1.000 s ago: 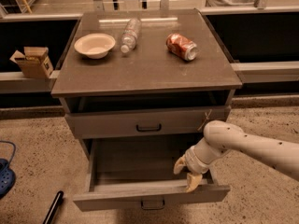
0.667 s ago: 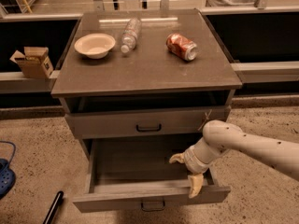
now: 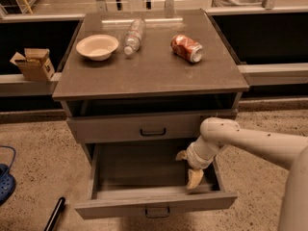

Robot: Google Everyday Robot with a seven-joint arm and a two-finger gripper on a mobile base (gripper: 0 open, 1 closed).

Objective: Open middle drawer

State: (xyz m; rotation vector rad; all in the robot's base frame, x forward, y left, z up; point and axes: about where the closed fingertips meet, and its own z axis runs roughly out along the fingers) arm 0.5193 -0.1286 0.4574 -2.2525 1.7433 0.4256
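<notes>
The middle drawer (image 3: 155,203) is pulled far out of the grey cabinet. Its plain front faces me with a small black bar handle (image 3: 158,211), and its deep grey interior (image 3: 137,165) shows. My gripper (image 3: 188,167) hangs inside the drawer at its right side, just behind the front panel. Its tan fingers (image 3: 195,178) are spread open and hold nothing. The top drawer front (image 3: 139,127), with its own black handle, sits above, nearly closed. The lowest drawer is hidden under the open one.
On the cabinet top (image 3: 154,69) are a white bowl (image 3: 97,46), a lying clear bottle (image 3: 133,35) and a lying red can (image 3: 187,48). A cardboard box (image 3: 32,64) sits on a ledge at left. A black stick (image 3: 54,214) and a blue object (image 3: 6,184) lie on the floor.
The gripper's fingers have shifted a little inside the drawer, one pointing left and one down. The drawer has not visibly moved.
</notes>
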